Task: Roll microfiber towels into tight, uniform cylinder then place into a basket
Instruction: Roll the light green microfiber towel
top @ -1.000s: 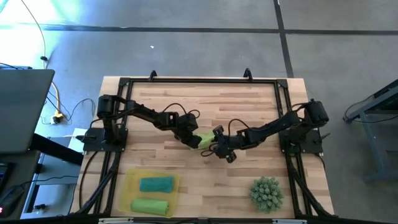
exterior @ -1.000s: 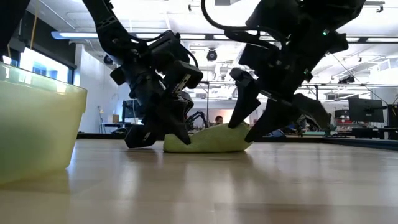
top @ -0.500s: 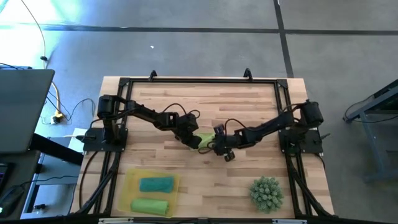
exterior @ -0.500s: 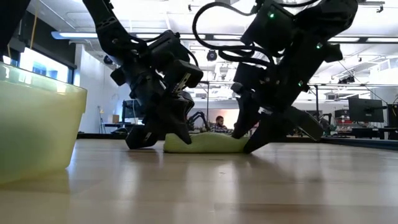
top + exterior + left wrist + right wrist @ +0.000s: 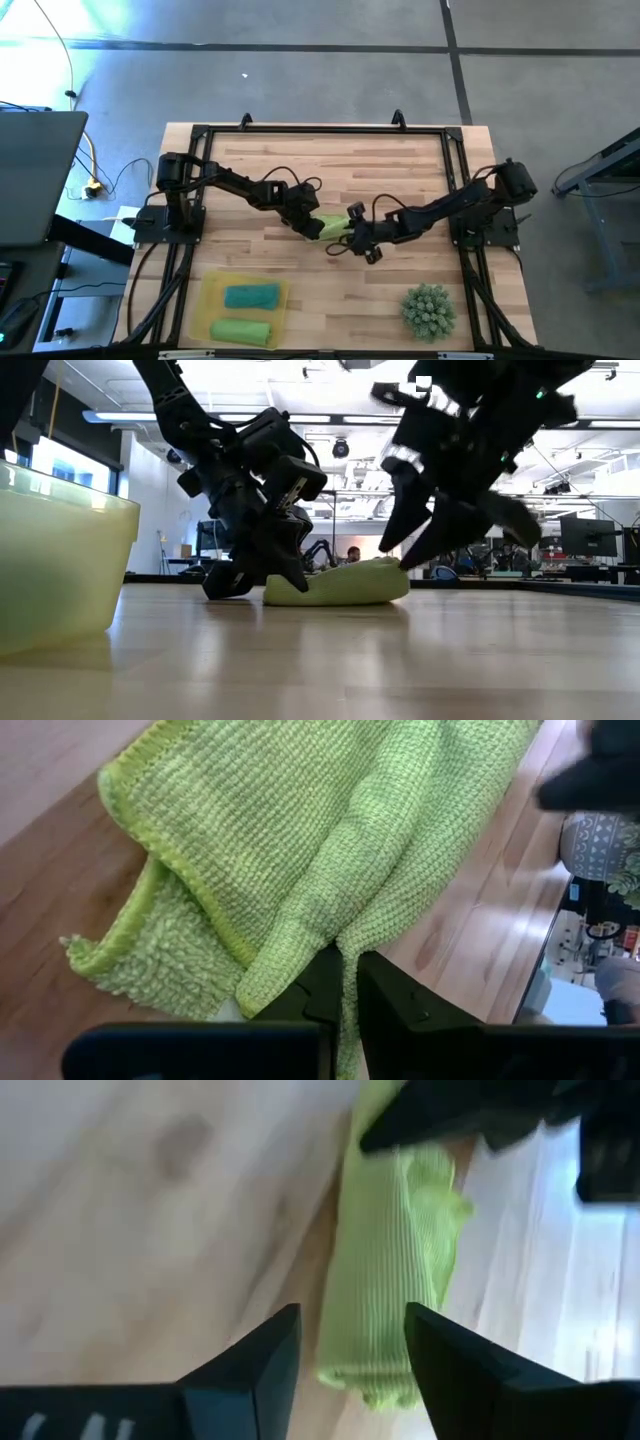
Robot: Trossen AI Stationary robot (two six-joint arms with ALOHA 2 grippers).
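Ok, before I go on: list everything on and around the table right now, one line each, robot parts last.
Green towel: one, lime green, partly rolled, table centre between the grippers.
Basket: one, translucent yellow, near-left part of the table.
Rolled towels in the basket: two, one teal and one green, lying side by side.
Potted succulent: one, pale green, near-right part of the table.
Table: one, light wood with a black frame.
Monitor: one, dark, off the table's left side.
Left gripper: shut on the green towel's edge.
Right gripper: open, raised just off the green towel's other end.
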